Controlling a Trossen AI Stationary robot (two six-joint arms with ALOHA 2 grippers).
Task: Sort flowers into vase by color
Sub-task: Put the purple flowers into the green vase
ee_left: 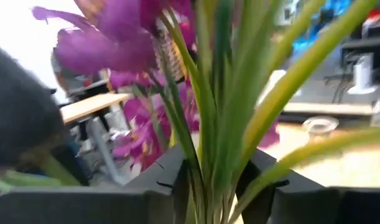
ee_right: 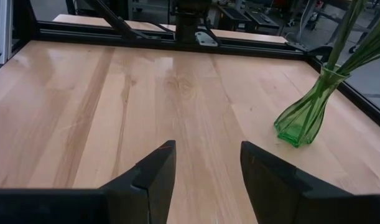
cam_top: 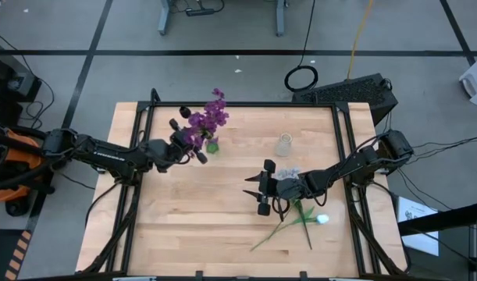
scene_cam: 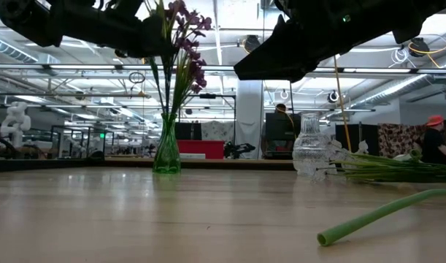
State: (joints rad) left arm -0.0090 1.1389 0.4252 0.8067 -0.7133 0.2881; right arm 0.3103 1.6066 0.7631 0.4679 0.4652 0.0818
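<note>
- Two vases stand on the wooden counter [cam_top: 222, 211]: a green glass vase [scene_cam: 166, 152] toward the back left and a clear glass vase [cam_top: 283, 144] near the back centre, well apart from each other.
- Purple flowers [cam_top: 210, 119] stand upright in the green vase, stems down in its neck, blossoms fanned out above the rim.
- Left claw [cam_top: 193, 143] sits at the purple bunch, up at stem height above the green vase. Left wrist view: green stems [ee_left: 208, 143] run between its two dark fingers [ee_left: 171, 180], just beside or touching them. Whether the fingers pinch the stems or stand loose around them, cannot tell.
- Right claw [cam_top: 263, 190] hangs over the counter's right-centre, pointing toward the left side. Right wrist view: its fingers [ee_right: 153, 168] spread apart, bare wood showing between them, nothing held; the green vase shows farther off with stems rising out of it.
- Remaining flowers [cam_top: 297, 217] lie flat on the counter at front right, under and just beside the right arm: long green stems crossing each other, a pale grey-lilac cluster [cam_top: 289, 173] near the right claw, a small white bud [cam_top: 322, 219] at the right end.
- Low view: one thick green stem [scene_cam: 383, 213] lies along the counter in the foreground; more stems lie bundled just beside the clear vase.
- A person in an orange cap [scene_cam: 433, 140] is in the room beyond the counter.
</note>
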